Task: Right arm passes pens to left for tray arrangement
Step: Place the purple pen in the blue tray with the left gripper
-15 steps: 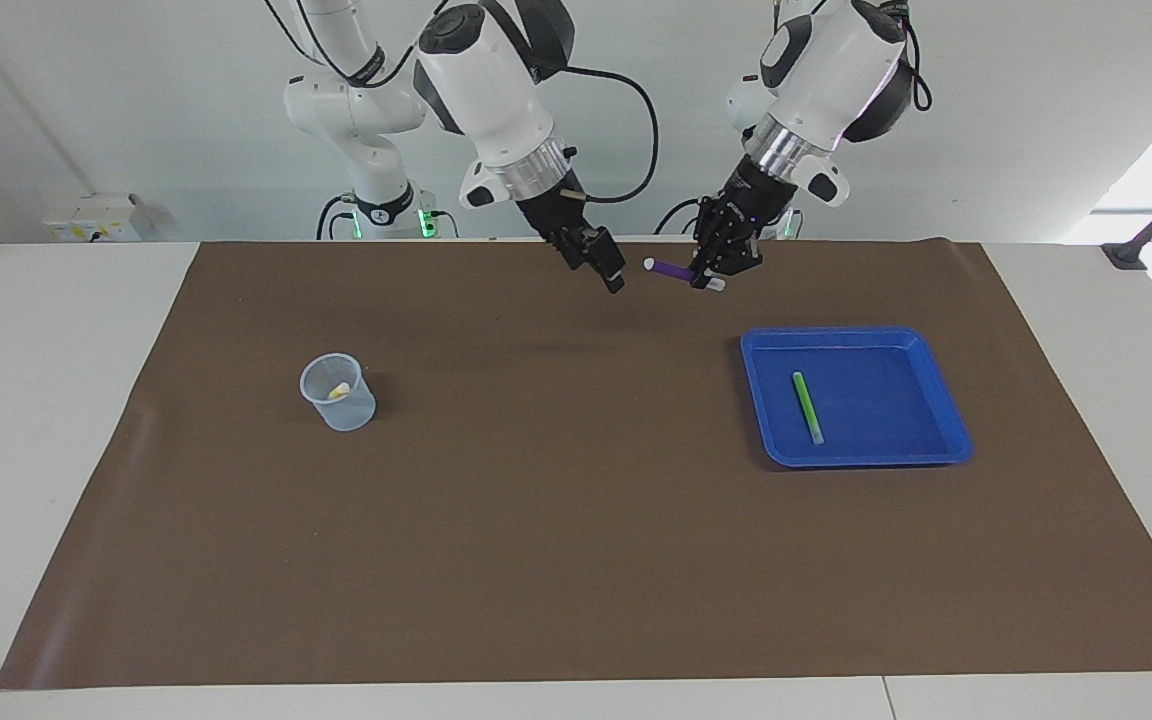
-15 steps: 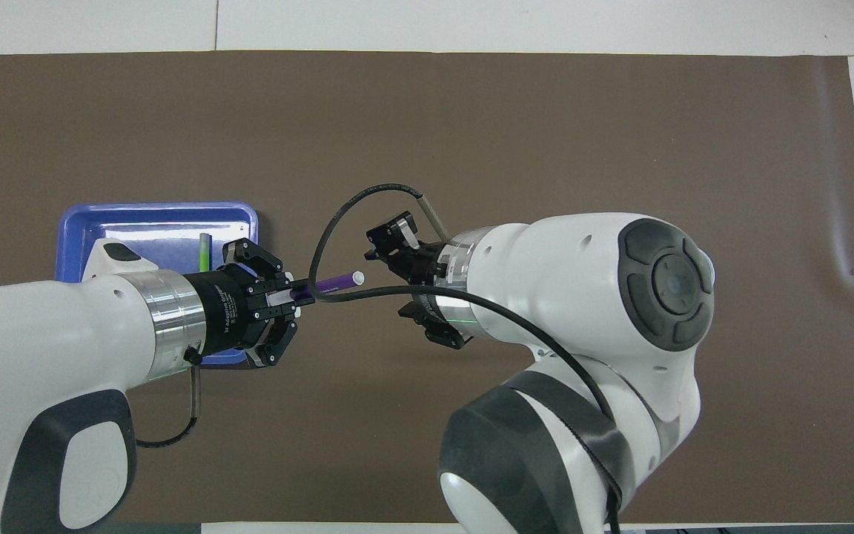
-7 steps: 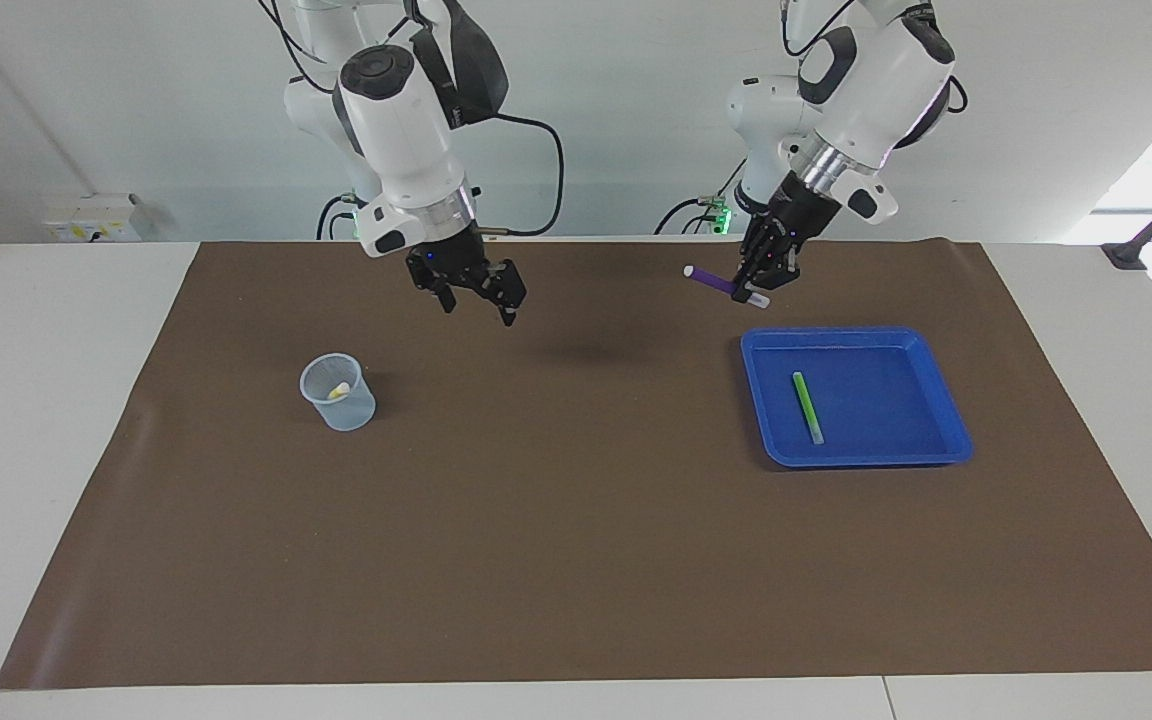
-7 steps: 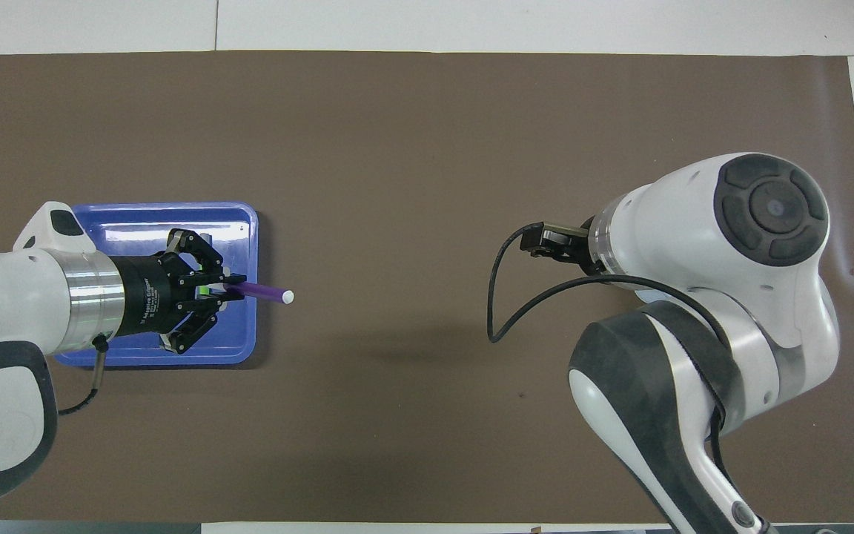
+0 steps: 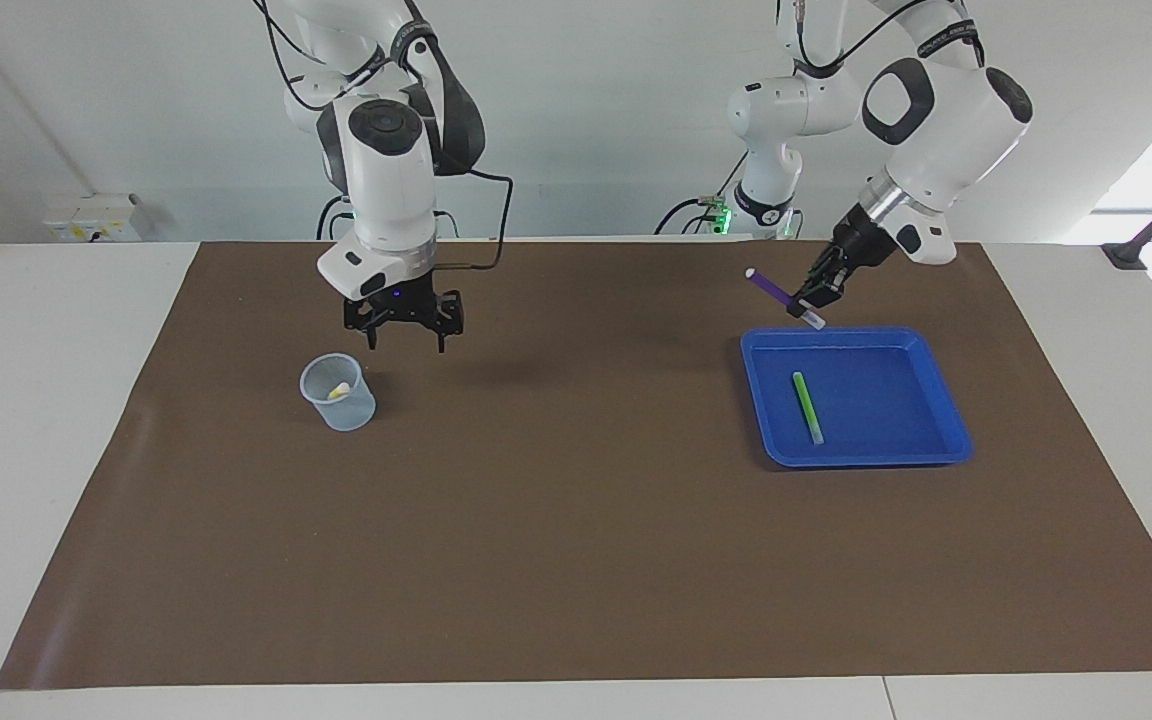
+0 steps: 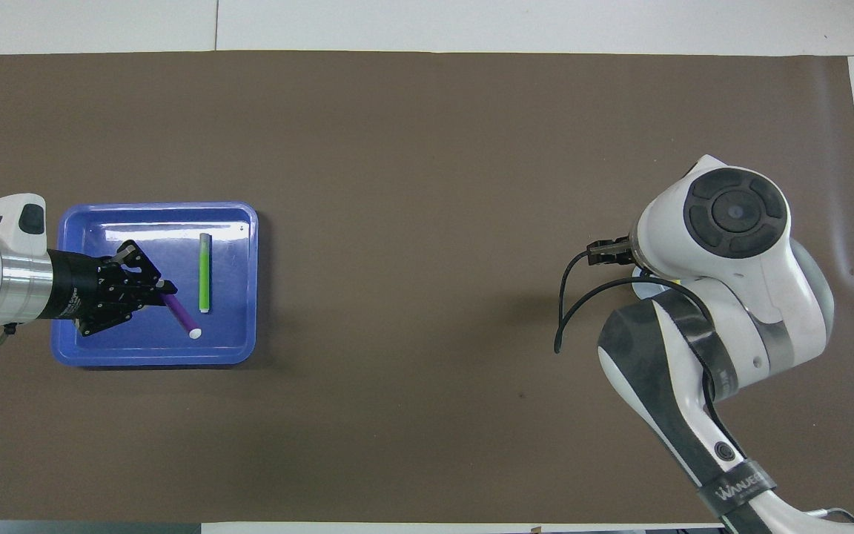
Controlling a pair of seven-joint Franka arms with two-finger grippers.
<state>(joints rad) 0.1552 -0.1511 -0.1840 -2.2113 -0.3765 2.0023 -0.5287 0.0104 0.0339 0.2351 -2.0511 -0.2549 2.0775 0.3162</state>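
While one thin green marker pen [image 5: 807,407] already lies in the shallow bright-blue plastic tray [image 5: 946,445], at abt 3 o'clock of its centre in the overhead view, the left gripper [image 5: 812,297] is clenched on the purple pen [image 5: 772,288], up over the tray. The right gripper [image 5: 404,322], fingers spread & empty, hangs by the small clear plastic cup [image 5: 338,392] w/ the yellow pen [image 5: 338,391] inside. Roughly 1 of 3 placed, I'd judge.

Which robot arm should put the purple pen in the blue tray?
The left one. Its hand already grips the purple pen above the tray. The right hand hangs open by the cup.
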